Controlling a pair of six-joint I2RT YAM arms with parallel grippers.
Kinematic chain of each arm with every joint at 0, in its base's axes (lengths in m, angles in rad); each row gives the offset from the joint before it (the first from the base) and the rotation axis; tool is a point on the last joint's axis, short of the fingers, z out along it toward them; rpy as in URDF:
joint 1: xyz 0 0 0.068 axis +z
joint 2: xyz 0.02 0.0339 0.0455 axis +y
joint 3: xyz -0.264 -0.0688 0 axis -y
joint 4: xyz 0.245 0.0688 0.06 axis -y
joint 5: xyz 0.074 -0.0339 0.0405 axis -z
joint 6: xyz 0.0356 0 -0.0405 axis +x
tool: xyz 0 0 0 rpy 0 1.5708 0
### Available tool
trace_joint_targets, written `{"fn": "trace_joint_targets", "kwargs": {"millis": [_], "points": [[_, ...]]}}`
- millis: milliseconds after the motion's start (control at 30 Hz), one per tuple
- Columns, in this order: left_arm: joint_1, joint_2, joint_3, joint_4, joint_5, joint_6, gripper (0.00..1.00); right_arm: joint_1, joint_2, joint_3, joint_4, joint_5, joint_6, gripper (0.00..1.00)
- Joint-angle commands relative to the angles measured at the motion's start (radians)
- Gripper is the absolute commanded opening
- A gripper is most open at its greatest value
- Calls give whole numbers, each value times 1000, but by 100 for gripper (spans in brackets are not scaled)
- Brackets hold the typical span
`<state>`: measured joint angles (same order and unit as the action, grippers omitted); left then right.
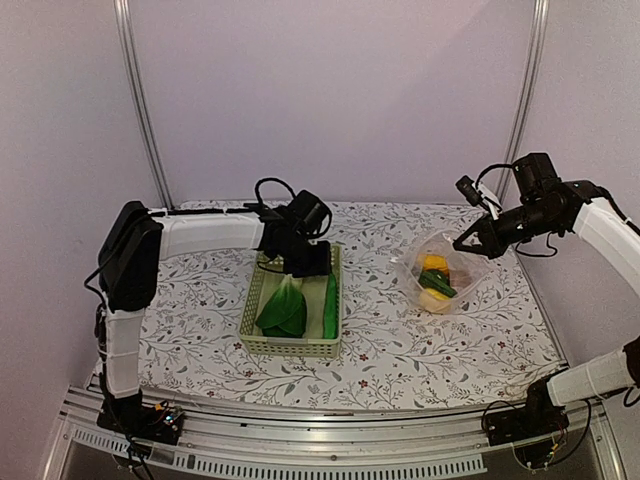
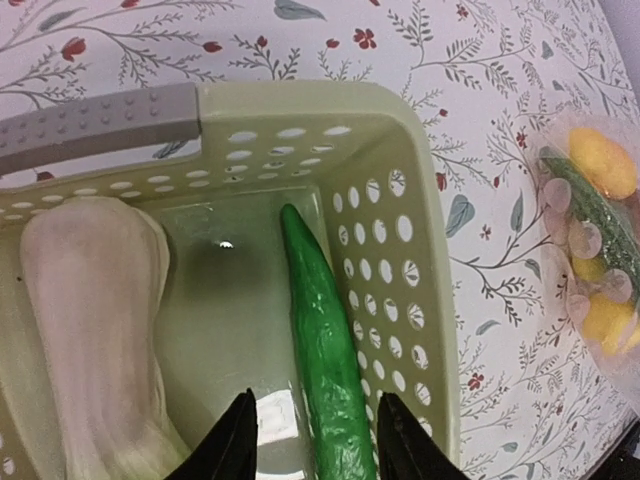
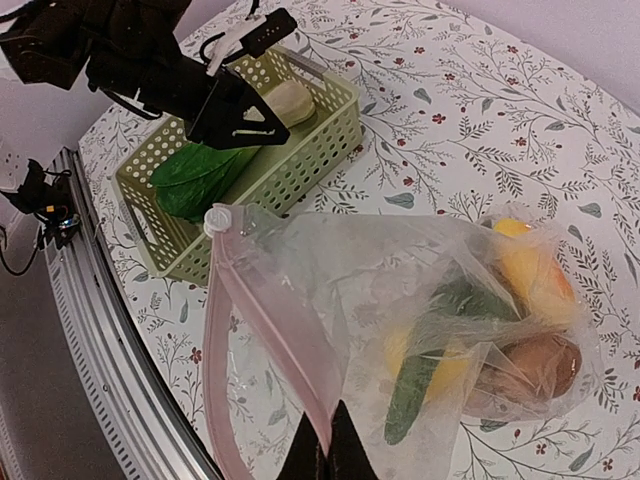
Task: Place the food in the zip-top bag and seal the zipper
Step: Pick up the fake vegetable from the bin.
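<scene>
Left wrist: glossy tapered cucumber (image 2: 325, 370), perforated basket (image 2: 395, 300).

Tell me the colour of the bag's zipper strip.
Pale pink zipper, white slider; clearest in right wrist view.

No legible text or labels anywhere

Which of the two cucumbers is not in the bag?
The brighter cucumber, lying in the pale green basket between the open fingers of the left gripper. The darker cucumber is inside the zip-top bag with the yellow fruits.
</scene>
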<state>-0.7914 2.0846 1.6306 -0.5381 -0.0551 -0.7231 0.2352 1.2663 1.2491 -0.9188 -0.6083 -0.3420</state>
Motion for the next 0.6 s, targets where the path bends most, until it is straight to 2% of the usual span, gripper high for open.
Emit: {"fn": "trace_joint_targets", "kwargs": {"millis": [0, 100, 333, 567], "points": [[14, 73, 71, -22, 35, 23, 41, -1, -22, -16, -2, -10, -11, 0], [15, 112, 111, -42, 32, 27, 41, -2, -21, -17, -1, -11, -13, 0], [16, 168, 167, -84, -22, 19, 49, -1, -20, -24, 3, -21, -14, 0], [20, 215, 183, -71, -13, 1, 44, -1, -16, -26, 7, -28, -12, 0]]}}
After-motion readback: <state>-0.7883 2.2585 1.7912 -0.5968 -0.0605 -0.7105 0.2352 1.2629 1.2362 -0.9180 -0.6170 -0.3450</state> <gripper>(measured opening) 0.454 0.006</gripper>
